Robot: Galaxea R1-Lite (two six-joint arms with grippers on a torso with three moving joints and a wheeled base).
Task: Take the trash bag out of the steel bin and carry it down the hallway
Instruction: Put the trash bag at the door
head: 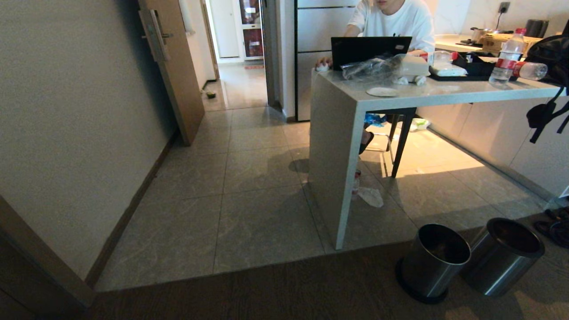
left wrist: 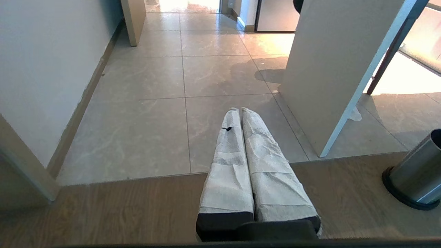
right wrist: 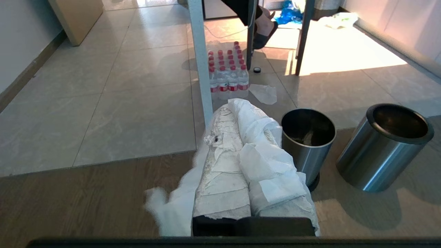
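Observation:
Two steel bins stand side by side on the wood floor at the lower right of the head view, the nearer one (head: 433, 262) (right wrist: 307, 144) and a black-rimmed one (head: 506, 258) (right wrist: 386, 148) to its right. The trash bag is hidden; only a dim shape lies in the nearer bin's dark bottom. My right gripper (right wrist: 231, 105), wrapped in white paper with loose flaps, is shut and empty, just left of the nearer bin. My left gripper (left wrist: 240, 109), also wrapped white, is shut over the floor edge. The hallway (head: 240, 89) of beige tiles runs ahead past an open door.
A white table (head: 338, 146) stands ahead, its end panel close to the bins; a person sits behind it at a laptop (head: 369, 49). Under it lie a pack of water bottles (right wrist: 227, 74) and a scrap of paper (right wrist: 263, 93). A wall (head: 75, 133) lines the left.

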